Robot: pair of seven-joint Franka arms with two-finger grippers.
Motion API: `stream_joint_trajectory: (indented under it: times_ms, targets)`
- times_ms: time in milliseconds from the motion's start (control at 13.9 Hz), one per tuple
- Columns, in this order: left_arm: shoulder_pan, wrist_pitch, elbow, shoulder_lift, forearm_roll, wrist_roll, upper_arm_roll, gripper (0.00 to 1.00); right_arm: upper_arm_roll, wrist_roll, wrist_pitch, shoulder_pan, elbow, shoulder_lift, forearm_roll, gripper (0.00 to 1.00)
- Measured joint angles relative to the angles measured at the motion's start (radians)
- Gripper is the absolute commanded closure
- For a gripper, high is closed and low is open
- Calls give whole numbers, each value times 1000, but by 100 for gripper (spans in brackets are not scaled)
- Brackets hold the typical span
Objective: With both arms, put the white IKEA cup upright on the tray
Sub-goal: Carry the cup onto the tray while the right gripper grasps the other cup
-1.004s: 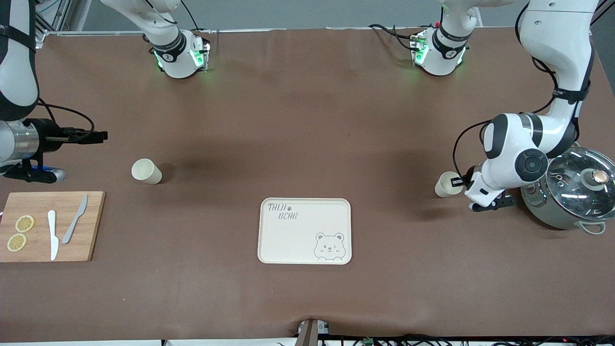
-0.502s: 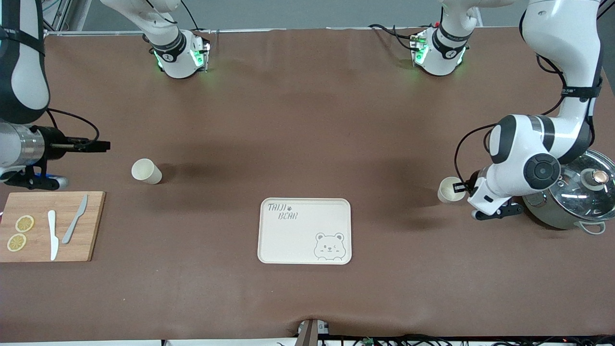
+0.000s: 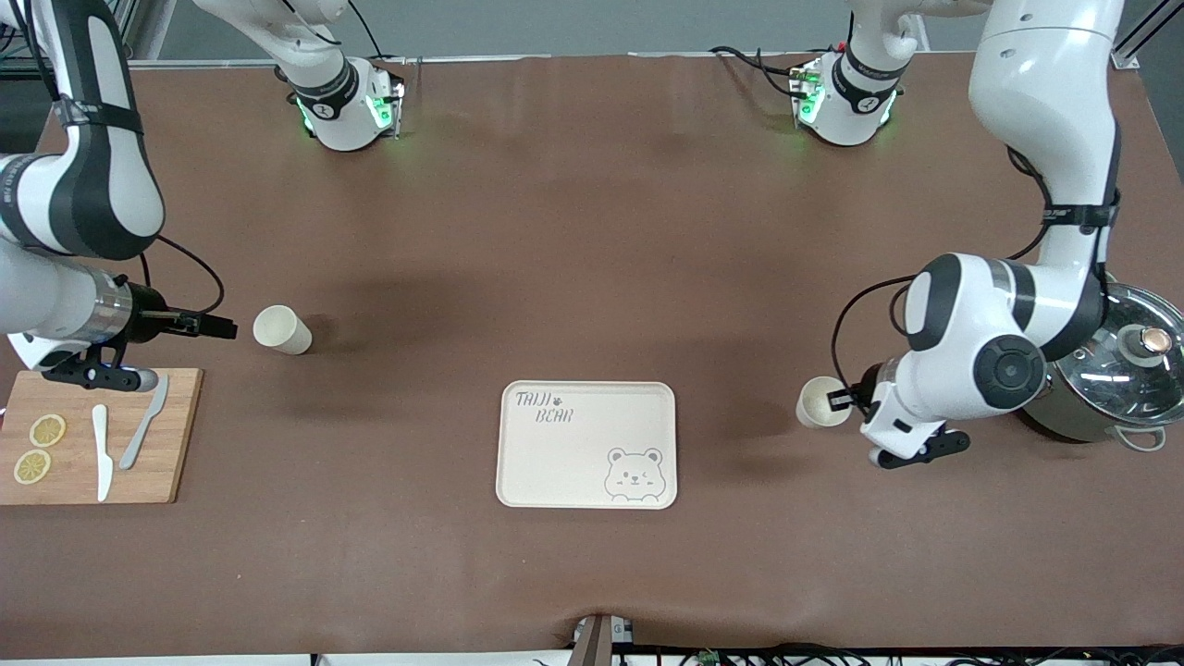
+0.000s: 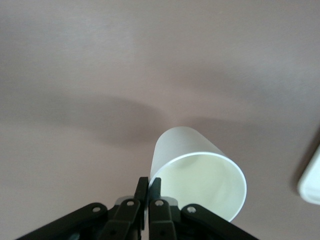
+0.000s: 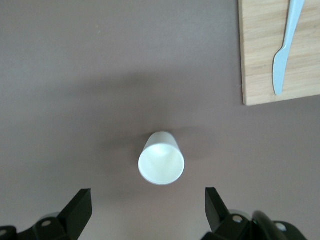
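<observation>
Nothing stands on the tray [image 3: 586,444] yet, so by my judgement the task is in its first half: one cup is gripped, one is not, and both placings remain.

At the right arm's end of the table [image 3: 592,231], the right gripper [image 3: 220,326] is raised with its fingers spread wide, near the standing cup [image 3: 281,329] but not touching it. That cup stands upright on the table, mouth toward the gripper. The cutting board [image 3: 92,435] lies nearer the camera.

The tray lies mid-table, nearer the camera than both cups.

At the left arm's end, the left gripper [image 3: 844,399] is pinched narrowly on the rim of the held cup [image 3: 820,403], lifted, axis roughly upright, mouth toward the gripper. The pot [image 3: 1101,375] stands close by.
</observation>
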Motion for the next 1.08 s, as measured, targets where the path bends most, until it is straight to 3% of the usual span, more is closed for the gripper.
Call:
stream_joint_trajectory:
  times_ms: [359,717,789,861,1076]
  targets:
    - [-93,21,172,119,-5,-161,-1,100,-3,-2,66,-23,-143,-39,0,1]
    - [-181,85,215,156,-7,-305,-2,100,-4,-76,237,-40,-209,-40,-1,0]
    - [-199,93,215,159,-7,-348,-2,100,-4,-84,232,-47,-213,-40,-1,2]
    - [-217,107,215,164,-7,-392,-2,100,-4,-88,219,-55,-216,-40,-1,13]
    - [-266,139,217,180,-7,-543,-3,100,-5,-95,197,-66,-228,-40,-1,23]
